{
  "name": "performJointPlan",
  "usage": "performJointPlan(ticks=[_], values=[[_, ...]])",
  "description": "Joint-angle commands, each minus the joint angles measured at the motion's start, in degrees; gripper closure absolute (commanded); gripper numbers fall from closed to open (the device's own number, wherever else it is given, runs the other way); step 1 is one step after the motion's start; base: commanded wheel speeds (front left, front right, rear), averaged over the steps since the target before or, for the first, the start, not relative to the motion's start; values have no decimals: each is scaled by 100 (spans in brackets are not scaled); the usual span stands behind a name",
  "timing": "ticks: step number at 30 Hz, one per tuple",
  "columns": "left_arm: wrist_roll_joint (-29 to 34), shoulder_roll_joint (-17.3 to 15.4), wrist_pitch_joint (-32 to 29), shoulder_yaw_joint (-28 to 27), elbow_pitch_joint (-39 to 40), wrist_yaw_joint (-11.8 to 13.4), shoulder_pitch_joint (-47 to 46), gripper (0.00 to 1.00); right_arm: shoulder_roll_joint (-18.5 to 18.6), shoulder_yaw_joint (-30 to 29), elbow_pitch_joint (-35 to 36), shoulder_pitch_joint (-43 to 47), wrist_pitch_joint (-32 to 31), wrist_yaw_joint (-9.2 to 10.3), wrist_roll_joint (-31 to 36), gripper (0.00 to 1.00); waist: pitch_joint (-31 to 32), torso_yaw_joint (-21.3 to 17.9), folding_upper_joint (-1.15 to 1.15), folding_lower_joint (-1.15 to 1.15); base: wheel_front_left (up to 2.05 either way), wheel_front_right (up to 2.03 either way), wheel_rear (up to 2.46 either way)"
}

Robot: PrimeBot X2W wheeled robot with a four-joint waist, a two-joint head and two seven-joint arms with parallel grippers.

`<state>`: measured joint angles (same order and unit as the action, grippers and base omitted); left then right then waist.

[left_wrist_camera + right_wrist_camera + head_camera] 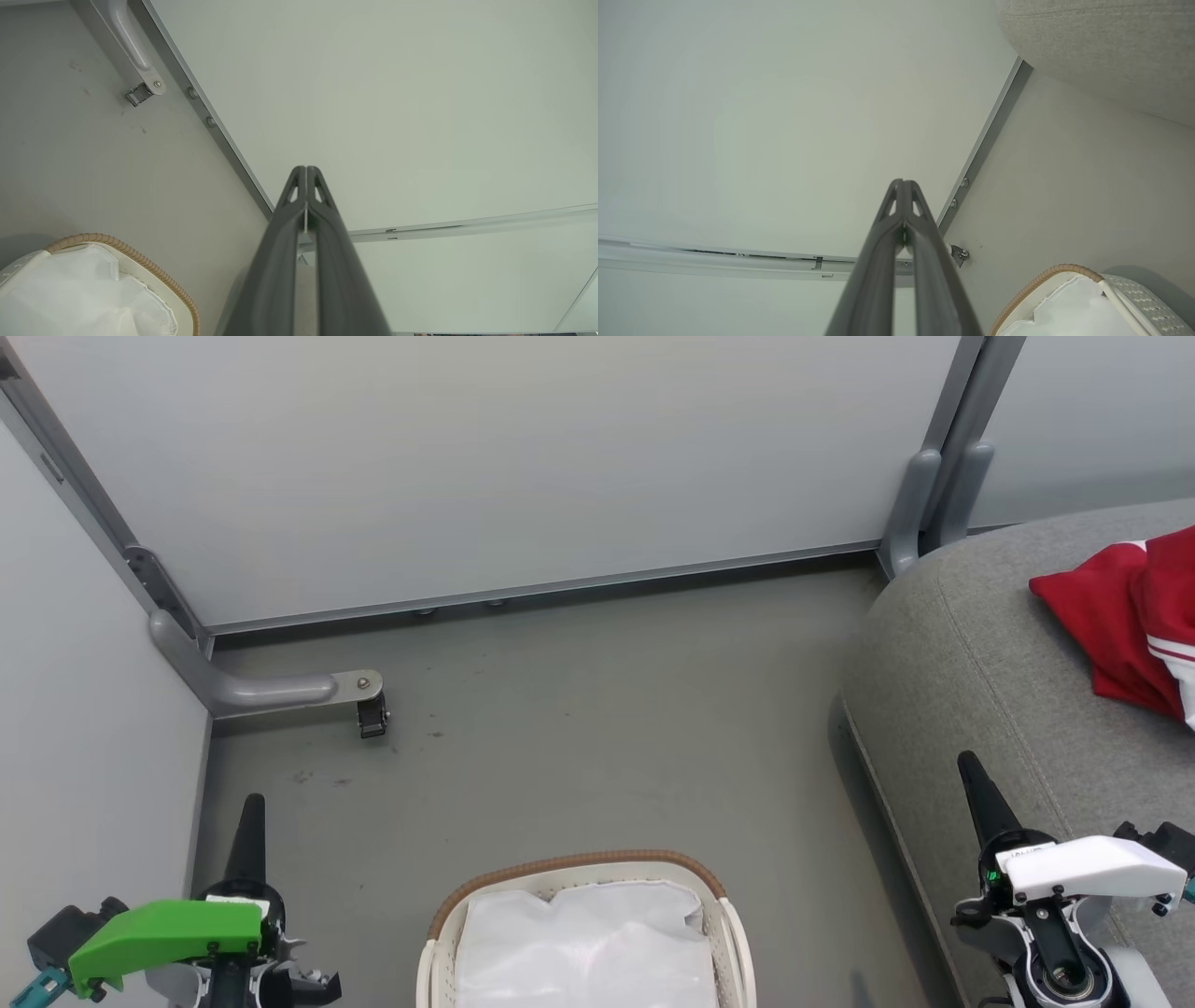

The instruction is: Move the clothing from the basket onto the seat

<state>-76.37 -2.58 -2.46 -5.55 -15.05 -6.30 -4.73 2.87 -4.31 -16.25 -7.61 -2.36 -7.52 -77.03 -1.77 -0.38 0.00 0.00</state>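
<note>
The bright red soft garment with white panels and striped trim (1111, 616) lies on the large grey upholstered seat cushion (971, 644), at the right edge of the head view and partly cut off by it. The oval white perforated basket with a brown woven-look rim (579, 861) stands on the grey floor (579, 728), well apart from the garment. Inside it a plain white cloth (583, 943) shows, with no red visible.

The left claw (252, 812) and the right claw (971, 770) each have their 2 dark fingers pressed together on nothing. The left one hangs over the floor beside the basket, the right one over the seat's near edge.

The transfer looks complete. Doing the closing step well would mean drawing the right arm off without brushing the garment or dragging it toward the rounded edge.

A grey metal foot with a small caster (369, 709) juts from the left panel. A grey upright bracket (920, 513) stands by the seat's far corner. Neither blocks the arms.
</note>
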Motion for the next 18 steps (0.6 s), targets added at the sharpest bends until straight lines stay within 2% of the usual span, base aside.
performJointPlan(ticks=[1,18], values=[[-155,-41,-34,-31,54,-39,-134,100,20,-32,71,61,-44,4,-137,100,7,2,0,0,0,0,0],[-895,-44,-232,-75,85,-91,-158,100,14,-139,159,113,-242,4,-848,100,77,19,0,0,0,0,0]])
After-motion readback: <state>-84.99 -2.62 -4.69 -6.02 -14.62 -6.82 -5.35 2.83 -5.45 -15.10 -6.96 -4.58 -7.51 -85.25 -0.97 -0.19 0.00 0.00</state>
